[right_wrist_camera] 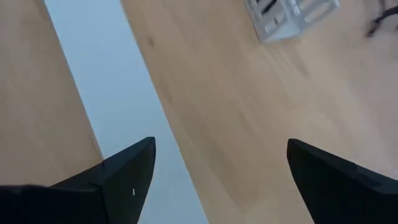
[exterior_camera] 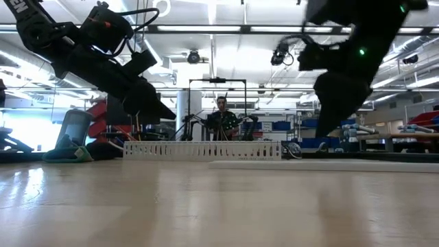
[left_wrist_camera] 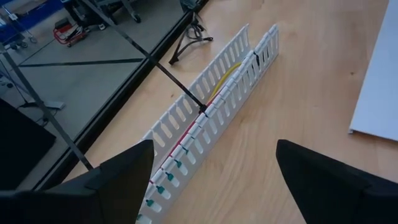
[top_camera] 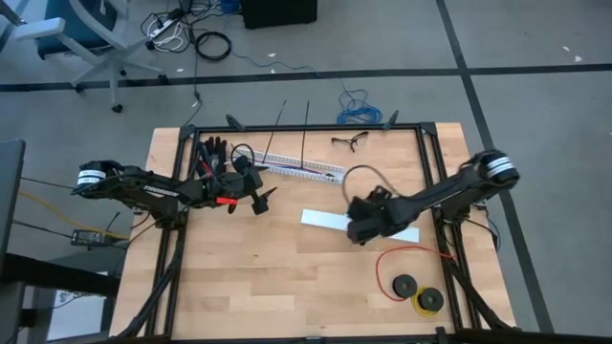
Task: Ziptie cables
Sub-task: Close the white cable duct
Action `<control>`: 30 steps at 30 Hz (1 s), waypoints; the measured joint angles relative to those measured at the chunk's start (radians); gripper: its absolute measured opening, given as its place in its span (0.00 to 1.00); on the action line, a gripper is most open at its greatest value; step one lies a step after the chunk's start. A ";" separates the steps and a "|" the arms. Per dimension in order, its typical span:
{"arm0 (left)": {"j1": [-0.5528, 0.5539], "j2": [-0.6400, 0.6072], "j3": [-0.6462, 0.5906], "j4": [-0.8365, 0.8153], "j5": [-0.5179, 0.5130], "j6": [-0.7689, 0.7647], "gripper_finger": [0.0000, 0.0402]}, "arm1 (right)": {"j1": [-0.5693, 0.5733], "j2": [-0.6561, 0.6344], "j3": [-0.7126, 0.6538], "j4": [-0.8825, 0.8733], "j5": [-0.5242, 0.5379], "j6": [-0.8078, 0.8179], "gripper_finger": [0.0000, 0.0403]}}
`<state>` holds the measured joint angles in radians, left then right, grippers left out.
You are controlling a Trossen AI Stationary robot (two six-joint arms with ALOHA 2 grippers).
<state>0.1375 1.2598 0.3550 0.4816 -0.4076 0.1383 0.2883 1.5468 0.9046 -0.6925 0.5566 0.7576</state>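
Both my claws, left claw (left_wrist_camera: pixel 211 180) and right claw (right_wrist_camera: pixel 217 180), gape empty over the counter (top_camera: pixel 287 277), while the cables (left_wrist_camera: pixel 224 78) lie inside the white slotted channel (top_camera: pixel 304 170) upper centre, so I risk snagging its thin fins reaching in.

Inside the slotted white channel (left_wrist_camera: pixel 211 112), the cables (left_wrist_camera: pixel 225 77) show only as slivers of yellow, red and teal between the slats; their plug end is hidden. Beside the channel, the flat white strip (right_wrist_camera: pixel 118 118) runs off the picture's edge.
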 joint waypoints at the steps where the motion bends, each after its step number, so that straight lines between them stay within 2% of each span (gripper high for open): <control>1: 0.000 0.000 0.000 0.000 0.000 0.000 0.87 | -0.012 -0.042 -0.067 0.097 0.000 -0.002 0.86; 4: 0.000 0.000 0.000 0.000 0.000 0.001 0.87 | -0.079 -0.145 -0.245 0.474 -0.022 -0.052 0.86; 7: 0.000 0.000 0.000 0.006 0.000 0.012 0.87 | -0.166 -0.183 -0.368 0.906 -0.140 -0.152 0.86; 10: 0.000 0.000 0.000 0.028 0.000 0.012 0.87 | -0.228 -0.155 -0.413 1.149 -0.225 -0.227 0.86; 15: 0.000 0.000 0.000 0.040 0.000 0.014 0.87 | -0.274 -0.047 -0.377 1.183 -0.250 -0.331 0.86; 21: 0.000 0.000 0.000 0.044 0.000 0.039 0.87 | -0.287 0.103 -0.265 1.182 -0.346 -0.507 0.86; 27: 0.000 0.000 0.000 0.044 0.000 0.040 0.87 | -0.286 0.200 -0.154 1.068 -0.384 -0.575 0.86; 30: 0.000 0.000 0.000 0.045 0.000 0.040 0.87 | -0.287 0.242 -0.107 1.020 -0.436 -0.597 0.86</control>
<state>0.1379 1.2602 0.3550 0.5266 -0.4080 0.1787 0.0017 1.7892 0.7974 0.3272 0.1209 0.1606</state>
